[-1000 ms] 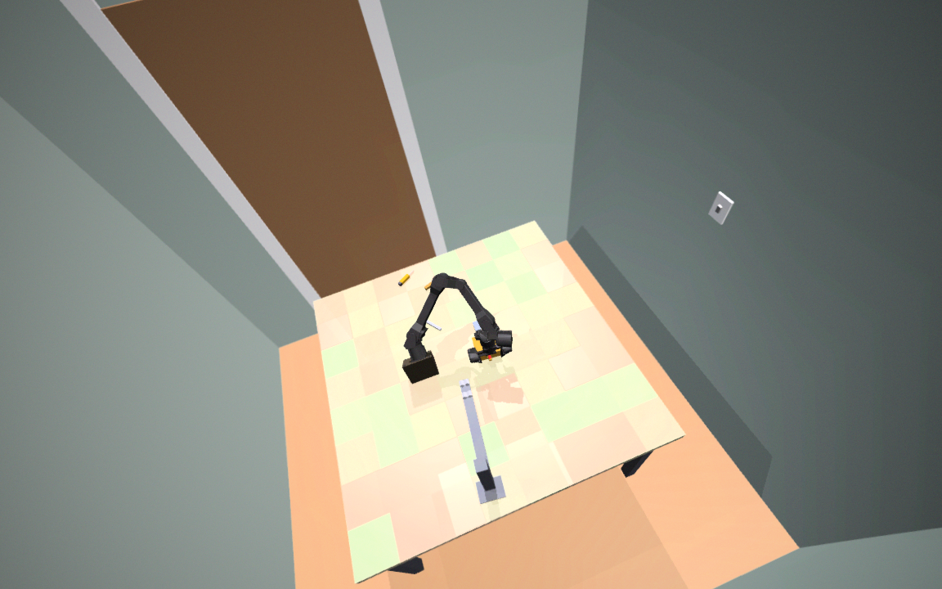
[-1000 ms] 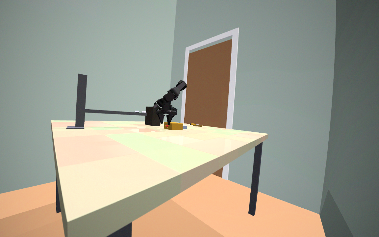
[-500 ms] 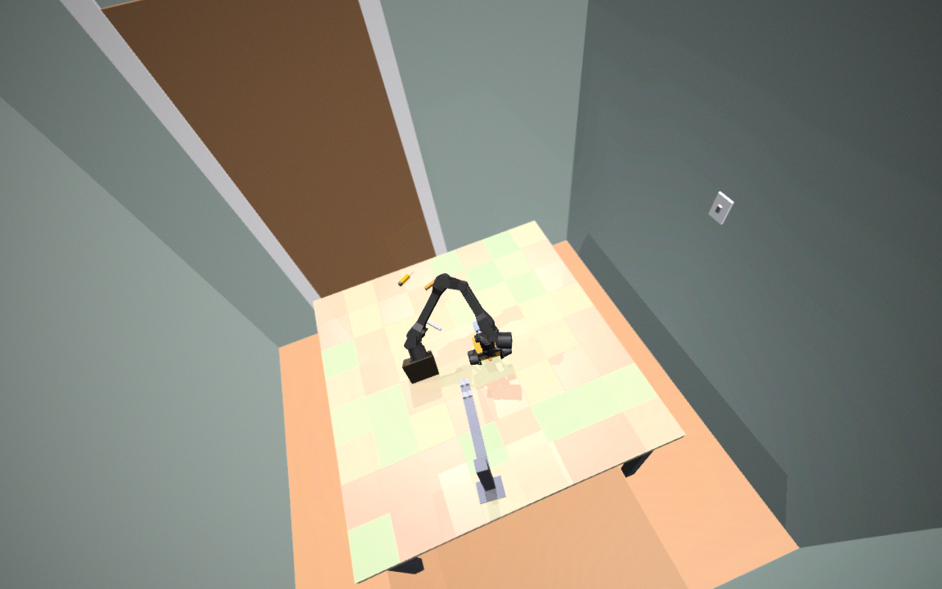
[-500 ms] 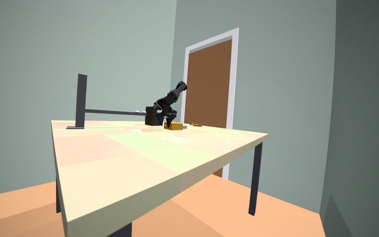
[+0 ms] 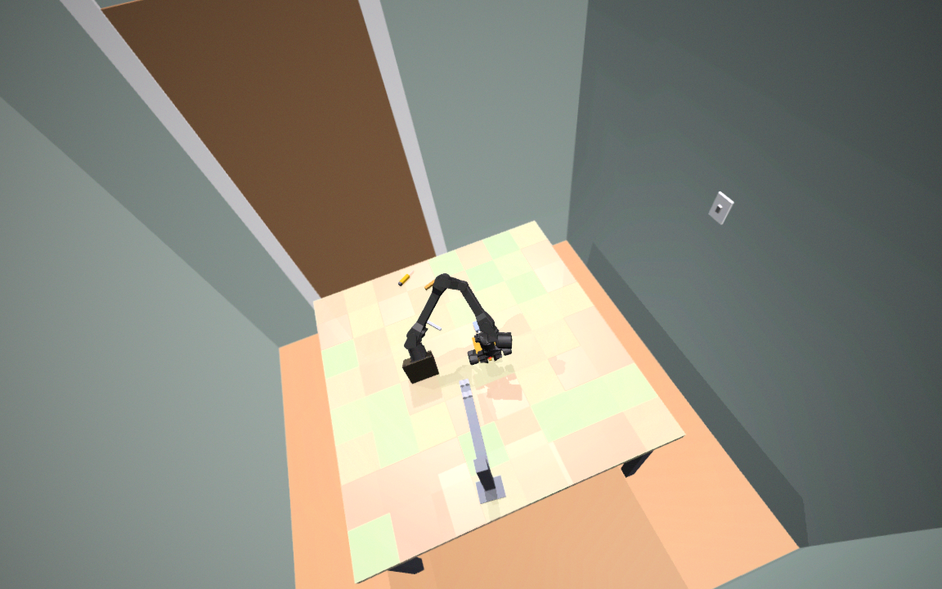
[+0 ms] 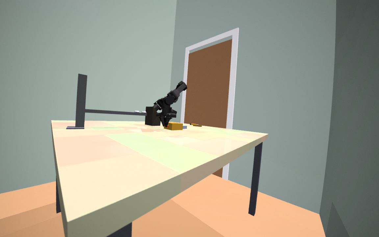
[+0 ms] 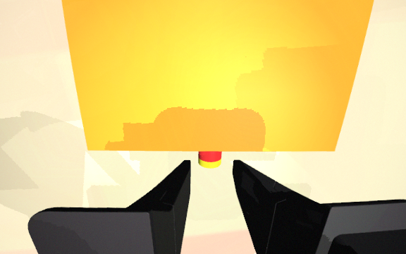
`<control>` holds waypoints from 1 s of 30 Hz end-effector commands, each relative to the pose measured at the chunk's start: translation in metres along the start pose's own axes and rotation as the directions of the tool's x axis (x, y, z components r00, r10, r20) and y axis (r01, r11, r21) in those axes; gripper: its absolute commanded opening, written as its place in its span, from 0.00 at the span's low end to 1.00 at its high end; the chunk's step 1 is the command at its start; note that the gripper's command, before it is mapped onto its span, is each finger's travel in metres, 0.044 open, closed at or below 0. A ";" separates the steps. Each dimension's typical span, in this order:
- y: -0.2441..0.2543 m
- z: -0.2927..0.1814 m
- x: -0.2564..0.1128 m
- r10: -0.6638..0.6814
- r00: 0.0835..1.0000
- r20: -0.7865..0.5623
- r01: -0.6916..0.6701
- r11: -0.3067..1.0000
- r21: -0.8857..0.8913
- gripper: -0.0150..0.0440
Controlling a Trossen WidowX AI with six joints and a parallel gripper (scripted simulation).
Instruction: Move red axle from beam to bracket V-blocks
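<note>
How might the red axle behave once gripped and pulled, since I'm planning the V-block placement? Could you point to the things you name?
The red axle (image 7: 210, 156) looks stiff, so it probably won't sag. Its end looks round, so it could roll if laid flat. Only a short stub shows outside the beam (image 7: 206, 77), so the gripper (image 7: 211, 166) might slip off it.

We have the axle (image 7: 210, 159) (image 6: 167, 126) between the jaws, protruding from the beam (image 7: 210, 77) (image 6: 175, 126) just ahead of them.

One beam (image 5: 477, 344) (image 6: 175, 126) (image 7: 210, 77), one axle (image 5: 491, 358) (image 6: 167, 126) (image 7: 210, 157), two V-blocks (image 5: 467, 394) (image 6: 143, 112)
</note>
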State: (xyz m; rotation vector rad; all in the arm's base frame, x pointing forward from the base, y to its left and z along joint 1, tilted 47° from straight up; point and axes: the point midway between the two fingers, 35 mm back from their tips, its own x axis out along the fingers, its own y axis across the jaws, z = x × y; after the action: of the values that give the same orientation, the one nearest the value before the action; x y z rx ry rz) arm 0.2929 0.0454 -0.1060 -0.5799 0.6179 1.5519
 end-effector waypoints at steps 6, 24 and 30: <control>0.000 0.000 0.000 0.000 1.000 0.000 0.000 1.000 0.000 0.31; -0.003 -0.019 -0.001 -0.001 1.000 -0.003 0.001 1.000 0.002 0.25; -0.003 -0.028 -0.002 -0.001 1.000 -0.004 0.001 1.000 0.003 0.25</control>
State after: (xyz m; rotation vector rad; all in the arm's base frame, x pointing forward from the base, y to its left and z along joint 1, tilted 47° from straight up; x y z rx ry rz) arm 0.2940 0.0289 -0.1218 -0.5717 0.6245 1.5483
